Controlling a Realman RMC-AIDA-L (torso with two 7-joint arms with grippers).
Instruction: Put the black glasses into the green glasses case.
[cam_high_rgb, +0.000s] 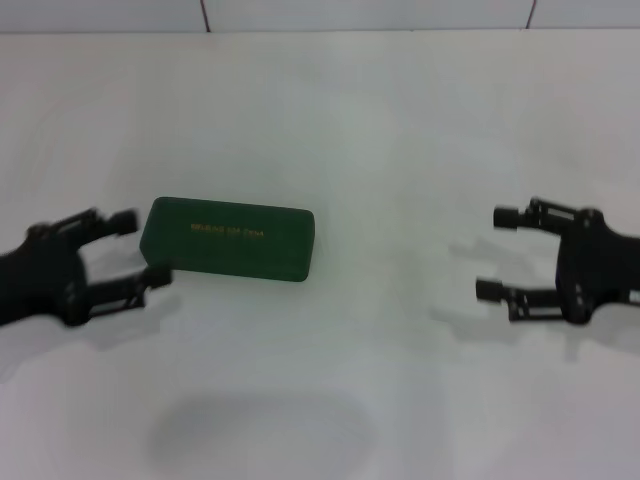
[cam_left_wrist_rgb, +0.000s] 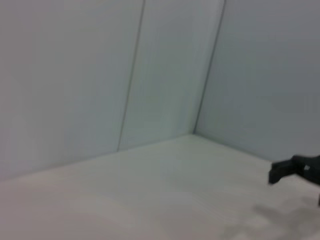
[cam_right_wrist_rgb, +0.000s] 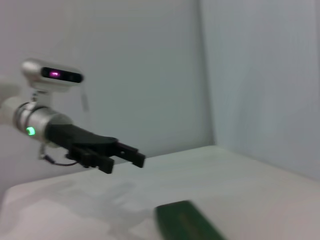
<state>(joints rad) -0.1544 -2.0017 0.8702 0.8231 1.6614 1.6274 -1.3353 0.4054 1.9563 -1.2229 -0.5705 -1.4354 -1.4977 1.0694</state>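
The green glasses case (cam_high_rgb: 228, 238) lies closed on the white table, left of centre, gold lettering on its lid; it also shows in the right wrist view (cam_right_wrist_rgb: 187, 222). The black glasses are not in view. My left gripper (cam_high_rgb: 140, 248) is open and empty, just left of the case's left end, above the table; it shows in the right wrist view (cam_right_wrist_rgb: 127, 159) too. My right gripper (cam_high_rgb: 492, 252) is open and empty at the right, well apart from the case; one of its fingers (cam_left_wrist_rgb: 285, 169) shows in the left wrist view.
The white table (cam_high_rgb: 400, 380) spreads all around the case. Pale wall panels (cam_left_wrist_rgb: 150, 75) stand behind it and meet in a corner at the far side.
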